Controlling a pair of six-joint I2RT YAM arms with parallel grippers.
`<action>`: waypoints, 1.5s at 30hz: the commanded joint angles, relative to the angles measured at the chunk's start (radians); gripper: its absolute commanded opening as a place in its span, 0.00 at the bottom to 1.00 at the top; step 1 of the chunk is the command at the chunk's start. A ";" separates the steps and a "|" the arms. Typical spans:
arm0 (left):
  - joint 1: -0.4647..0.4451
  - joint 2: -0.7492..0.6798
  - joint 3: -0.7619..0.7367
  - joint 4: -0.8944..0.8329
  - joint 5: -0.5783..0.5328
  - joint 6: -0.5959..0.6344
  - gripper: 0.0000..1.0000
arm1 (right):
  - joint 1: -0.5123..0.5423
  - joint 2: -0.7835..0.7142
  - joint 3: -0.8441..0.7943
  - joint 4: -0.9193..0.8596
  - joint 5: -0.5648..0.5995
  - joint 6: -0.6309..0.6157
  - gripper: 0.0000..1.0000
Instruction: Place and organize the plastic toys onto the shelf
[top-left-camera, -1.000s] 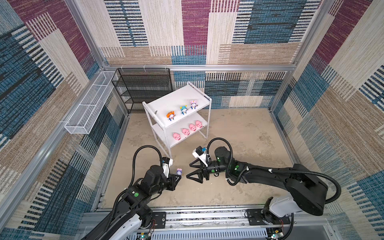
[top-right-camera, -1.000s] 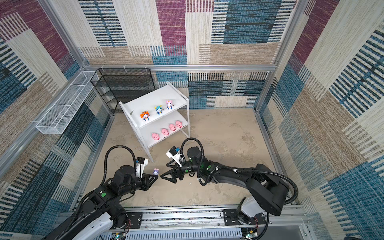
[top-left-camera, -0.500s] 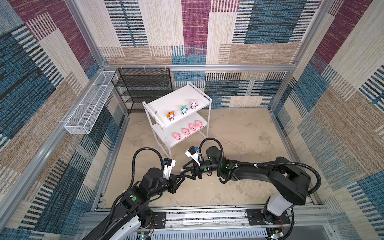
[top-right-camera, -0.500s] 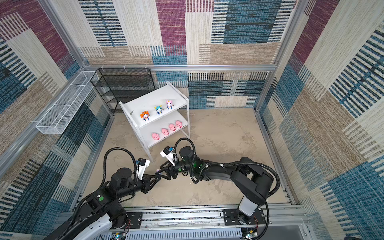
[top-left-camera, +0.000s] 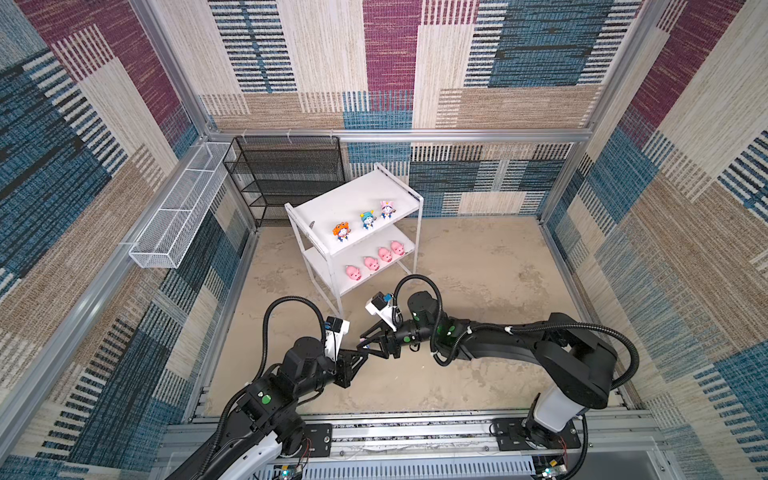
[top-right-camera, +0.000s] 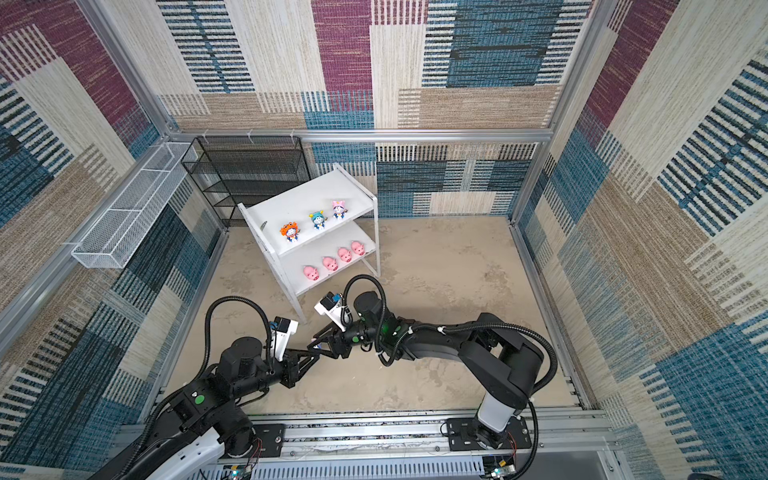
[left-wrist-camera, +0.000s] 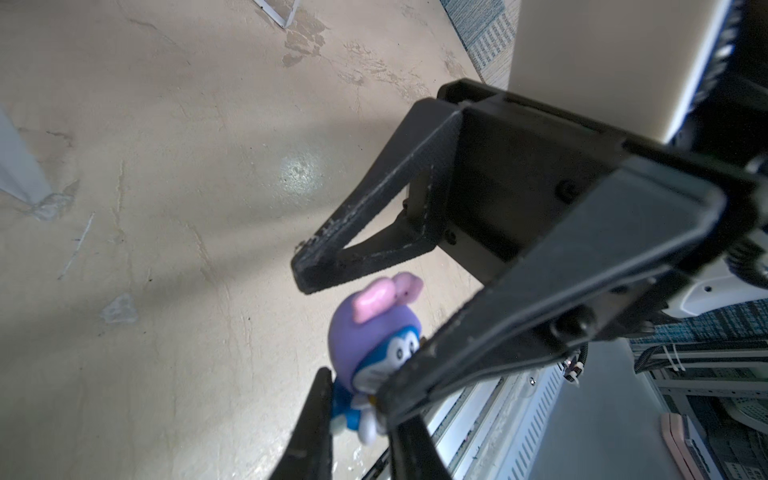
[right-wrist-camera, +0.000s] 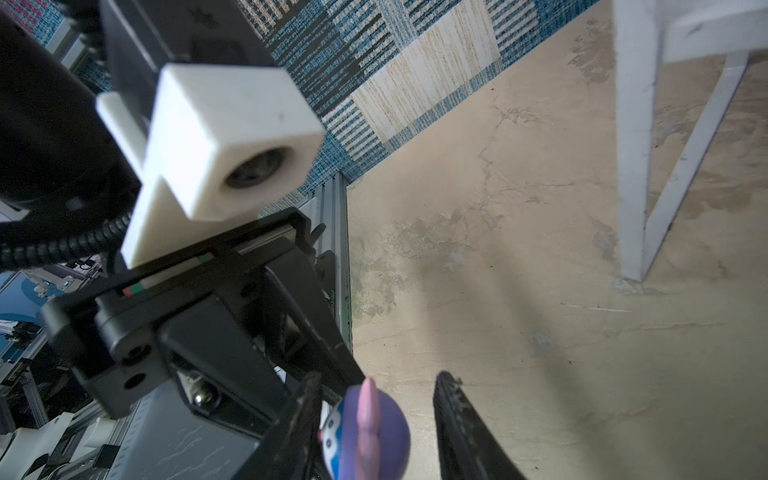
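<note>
Left gripper (left-wrist-camera: 358, 401) clamps figurine (left-wrist-camera: 374, 336); right gripper (right-wrist-camera: 378, 379) straddles it.

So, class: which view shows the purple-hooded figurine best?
The left wrist view: the purple-hooded figurine shows hood, pink ears and face close up. The right wrist view catches only its head; in both top views it is barely a speck.

In both top views bare floor (top-left-camera: 478, 257) lies open right of centre. Shelf (top-left-camera: 357, 195) and black rack (top-left-camera: 286, 174) block the upper left.

Purple-hooded figurine (right-wrist-camera: 365, 436) cut off by right wrist view's edge, face partly hidden behind blurred right pincer (left-wrist-camera: 345, 336)
</note>
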 joint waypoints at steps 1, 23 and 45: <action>-0.002 -0.021 0.015 0.003 -0.062 0.036 0.14 | 0.004 0.012 0.036 -0.118 0.076 -0.017 0.47; -0.003 -0.057 0.022 -0.054 -0.170 0.047 0.14 | 0.117 0.069 0.228 -0.433 0.381 0.002 0.41; -0.006 -0.074 0.019 -0.057 -0.177 0.049 0.14 | 0.121 0.055 0.246 -0.432 0.366 0.027 0.30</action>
